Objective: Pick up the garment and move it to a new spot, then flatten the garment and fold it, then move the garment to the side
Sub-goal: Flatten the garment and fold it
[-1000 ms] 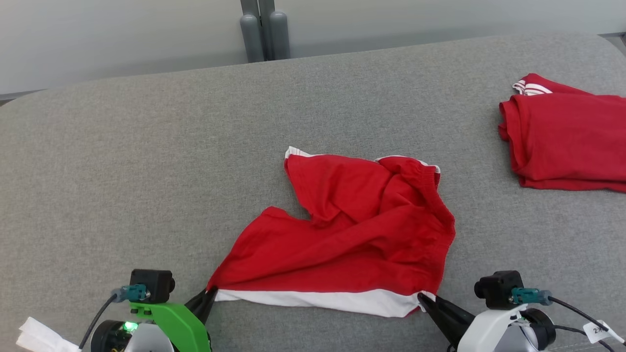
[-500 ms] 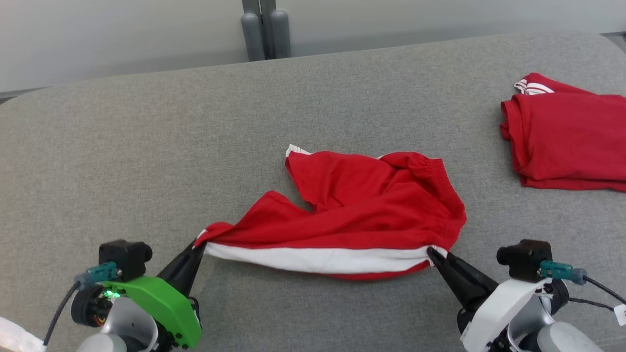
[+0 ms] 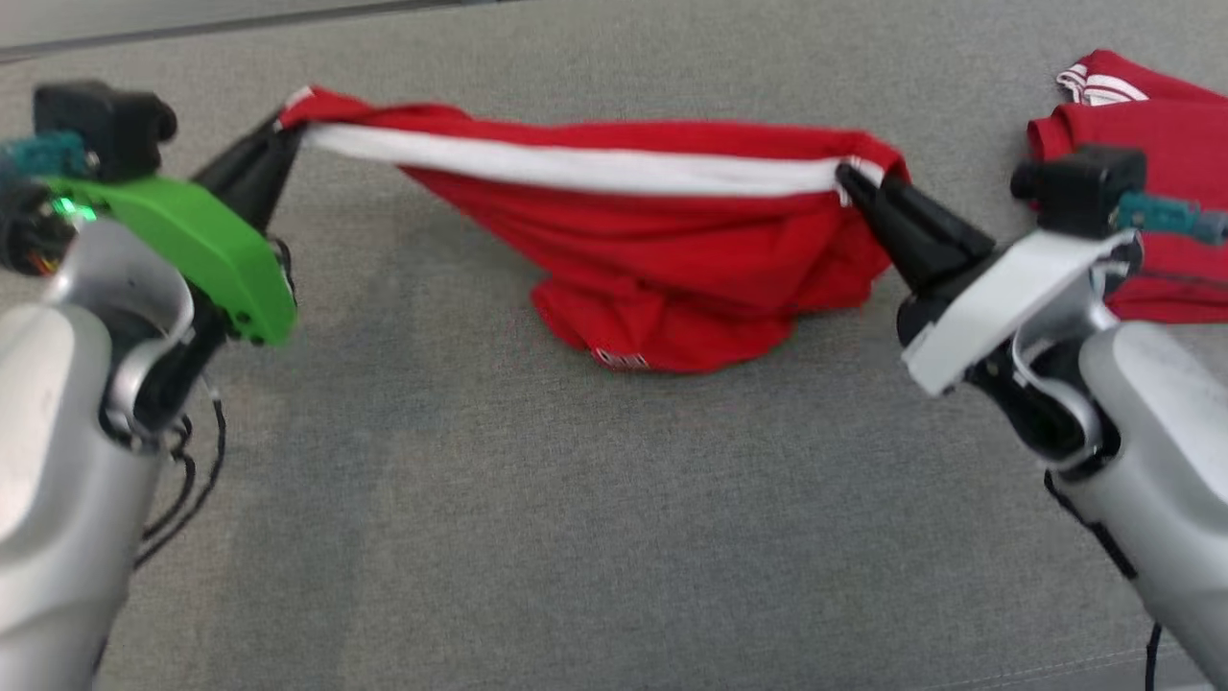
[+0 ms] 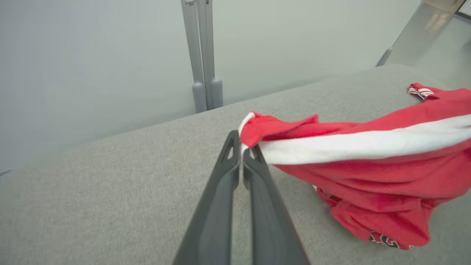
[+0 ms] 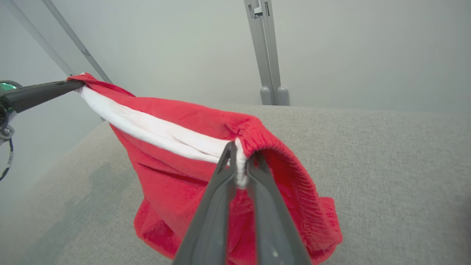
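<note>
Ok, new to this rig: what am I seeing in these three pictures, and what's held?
It is a two-armed robot. The wide picture is from its head, looking down on a grey padded surface. The other two are from wrist cameras, each looking along that arm's two dark fingers. The left pincer, green-cased, and the right pincer, white-cased, are each shut on one end of the white-striped edge of the red shorts. That edge is stretched between them, lifted; the rest hangs down toward the surface. A second red garment lies at the right.
</note>
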Controlling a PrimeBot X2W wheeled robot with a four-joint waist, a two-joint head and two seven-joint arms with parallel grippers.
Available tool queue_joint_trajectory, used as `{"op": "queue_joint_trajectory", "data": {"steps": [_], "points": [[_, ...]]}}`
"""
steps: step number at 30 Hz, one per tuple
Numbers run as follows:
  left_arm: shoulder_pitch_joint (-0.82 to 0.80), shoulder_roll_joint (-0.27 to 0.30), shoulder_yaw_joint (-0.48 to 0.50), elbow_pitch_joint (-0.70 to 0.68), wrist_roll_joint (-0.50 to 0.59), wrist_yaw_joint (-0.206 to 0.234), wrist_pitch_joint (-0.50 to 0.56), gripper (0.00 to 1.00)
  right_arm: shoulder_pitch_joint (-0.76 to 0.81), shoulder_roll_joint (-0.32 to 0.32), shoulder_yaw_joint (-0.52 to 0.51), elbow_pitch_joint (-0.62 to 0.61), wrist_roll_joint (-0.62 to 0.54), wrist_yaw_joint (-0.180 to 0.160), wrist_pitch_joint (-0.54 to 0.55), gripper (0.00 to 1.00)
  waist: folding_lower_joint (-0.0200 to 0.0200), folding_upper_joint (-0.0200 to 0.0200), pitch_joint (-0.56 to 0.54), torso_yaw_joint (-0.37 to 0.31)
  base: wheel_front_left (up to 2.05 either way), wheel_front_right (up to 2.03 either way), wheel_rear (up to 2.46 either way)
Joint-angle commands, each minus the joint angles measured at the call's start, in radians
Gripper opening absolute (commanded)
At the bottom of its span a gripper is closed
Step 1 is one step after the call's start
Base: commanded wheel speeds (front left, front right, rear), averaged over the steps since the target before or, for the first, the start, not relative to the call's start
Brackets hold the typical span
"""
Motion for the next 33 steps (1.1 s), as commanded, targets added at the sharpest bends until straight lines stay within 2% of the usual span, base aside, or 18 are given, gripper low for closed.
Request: {"op": "queue_joint_trajectory", "data": {"steps": [1, 3, 7, 11, 19, 26, 33], "points": [[-0.075, 0.015, -0.013, 0.029, -0.009, -0.002, 0.008, 0.0, -0.074, -0.006, 0.013, 0.023, 0.021, 0.001, 0.008, 0.0, 0.0, 0.0, 0.102, 0.003, 0.0, 0.0, 0.0], [-0.196, 0.025, -0.047, 0.083, -0.022, -0.003, 0.01, 0.0, -0.2, -0.027, 0.053, 0.082, 0.012, 0.001, 0.021, 0.0, 0.0, 0.0, 0.14, 0.002, 0.0, 0.0, 0.0], [-0.433, 0.046, -0.106, 0.205, -0.033, -0.003, -0.022, 0.0, -0.446, -0.002, 0.094, 0.192, 0.077, 0.001, 0.003, 0.0, 0.0, 0.0, 0.207, 0.007, 0.0, 0.0, 0.0], [-0.634, 0.038, -0.15, 0.32, -0.044, -0.003, -0.079, 0.0, -0.649, 0.018, 0.115, 0.288, 0.126, 0.001, -0.035, 0.0, 0.0, 0.0, 0.254, 0.016, 0.0, 0.0, 0.0], [-0.927, 0.018, -0.197, 0.53, -0.062, -0.002, -0.244, 0.0, -0.917, 0.066, 0.16, 0.444, 0.202, 0.001, -0.135, 0.0, 0.0, 0.0, 0.273, 0.029, 0.0, 0.0, 0.0], [-1.02, 0.015, -0.288, 0.624, -0.122, -0.002, -0.302, 0.0, -1.0, 0.072, 0.24, 0.523, 0.239, 0.001, -0.193, 0.0, 0.0, 0.0, 0.282, 0.045, 0.0, 0.0, 0.0], [-0.885, 0.071, -0.424, 0.59, -0.234, -0.002, -0.311, 0.0, -0.902, 0.026, 0.37, 0.523, 0.317, 0.001, -0.206, 0.0, 0.0, 0.0, 0.26, 0.059, 0.0, 0.0, 0.0]]}}
